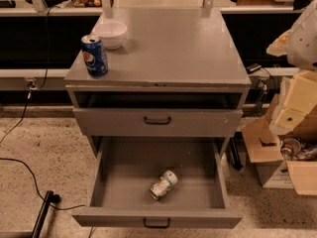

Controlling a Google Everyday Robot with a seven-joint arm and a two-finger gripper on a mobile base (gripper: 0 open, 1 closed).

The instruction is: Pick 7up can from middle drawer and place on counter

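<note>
One grey cabinet fills the middle of the scene, and its flat top, the counter [168,48], is mostly bare toward the right and near edge. Below it, the middle drawer [129,172] is pulled fully out toward the near side, with its black handle [156,223] on the nearest face. The closed drawer front [157,123] above it sits just over the open drawer's far end. At the right edge, beside a cardboard box [297,175], the pale blocky gripper [292,108] hangs well apart from the drawer, and I cannot tell whether it is apart or together. A white bowl [110,33] stands at the counter's far left, with a blue Pepsi can [94,56] just in front of it. The 7up can [164,184] lies on its side on the drawer floor, near the front wall and tilted diagonally. Nothing is picked yet. Lying down, the can would likely roll away if nudged off-centre, and a squeeze along its length could slip off the shiny end. A low reach might also clip the drawer front above, and a careless placement on the left could topple the Pepsi can.
</note>
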